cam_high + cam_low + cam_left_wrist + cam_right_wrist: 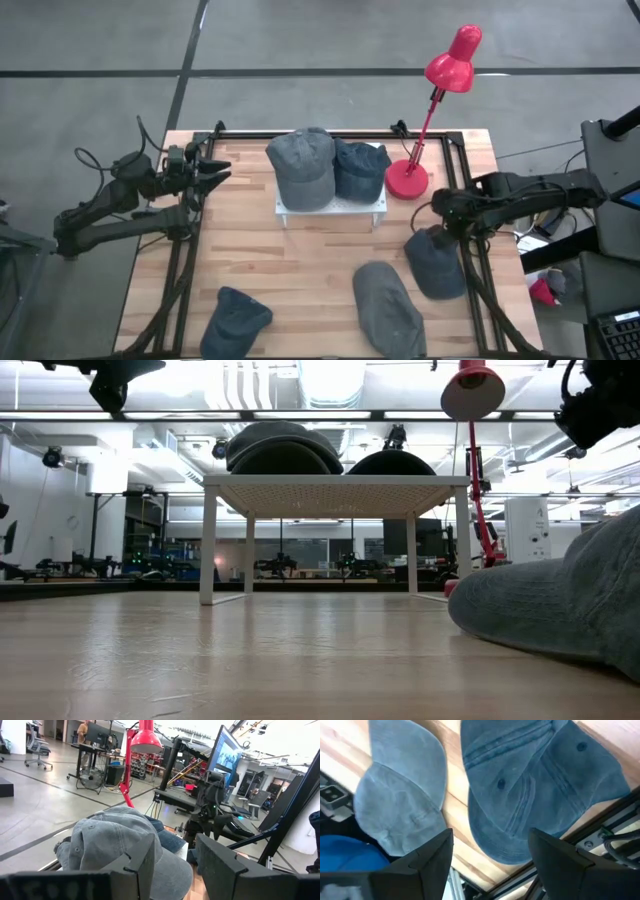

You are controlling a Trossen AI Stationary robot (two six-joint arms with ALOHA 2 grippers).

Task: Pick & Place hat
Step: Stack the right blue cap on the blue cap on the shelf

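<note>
Approach step: right end effector [440,212], fingers wide, empty, hovers over dark cap [437,263] at frame right. Next: descend, pinch crown. Left end effector [215,170] part open, idle upper left.

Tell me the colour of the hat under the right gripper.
Dark blue-grey denim. The hat shows best in the right wrist view, below the open right gripper.

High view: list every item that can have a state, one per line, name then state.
Left gripper: open, empty, beside the rack.
Right gripper: open, over the dark blue cap on the table.
Dark blue cap: flat on the table, not gripped.
Grey cap: flat on the table.
Blue cap: at the table's near edge.
Rack: upright, holding two caps.
Lamp: upright; lit or not, cannot tell.
</note>
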